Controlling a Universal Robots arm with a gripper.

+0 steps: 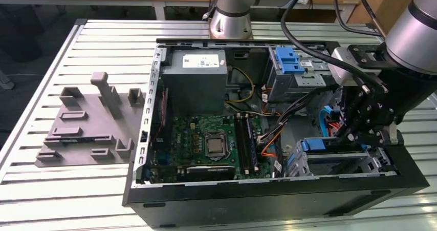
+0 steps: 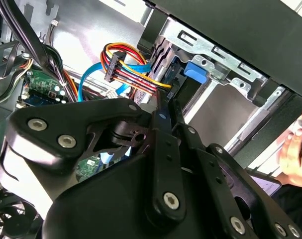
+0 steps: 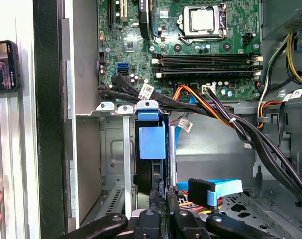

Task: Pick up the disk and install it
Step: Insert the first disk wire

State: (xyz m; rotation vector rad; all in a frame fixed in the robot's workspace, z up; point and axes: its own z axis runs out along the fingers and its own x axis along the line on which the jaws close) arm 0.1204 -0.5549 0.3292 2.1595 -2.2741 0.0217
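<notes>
Fingers [image 3: 154, 200]: two black metal bars, drawn almost together with a mere sliver between them. A blue rail of the carrier frame ran into that sliver, so the black linkage gripper [image 3: 163, 192] looked pinched upon it. In the second wrist view the gripper [image 2: 163, 105] showed the same narrow stance. Item held: the disk [image 3: 151, 142], a flat slab seen edge-on inside a blue plastic carrier frame, standing upright in the grey sheet-metal drive bay [image 3: 113, 149] at a corner of the case. In the exterior view the gripper [image 1: 341, 133] reached down into that bay, and the disk [image 1: 320, 145] showed as a blue strip just beside it, toward the exterior view's left. Housing: a black open-sided computer case [image 1: 273, 203], lying flat on a silver slatted metal table [image 1: 61, 190]. Inside it: a green motherboard [image 1: 198, 139] in the middle; a larger grey metal box with a small white sticker [image 1: 194, 80] between the board and the silver arm base [image 1: 231, 23]; a grey metal cage with a blue plastic latch [image 1: 293, 67] beside the box, apart from the disk. A bundle of orange, red and yellow wires [image 3: 205, 102] crossed between board and bay. A grey moulded plastic fixture [image 1: 85, 128] lay on the table at the exterior view's left, close beside the case. A person's hand [image 2: 295, 149] was near the case's outer wall.
</notes>
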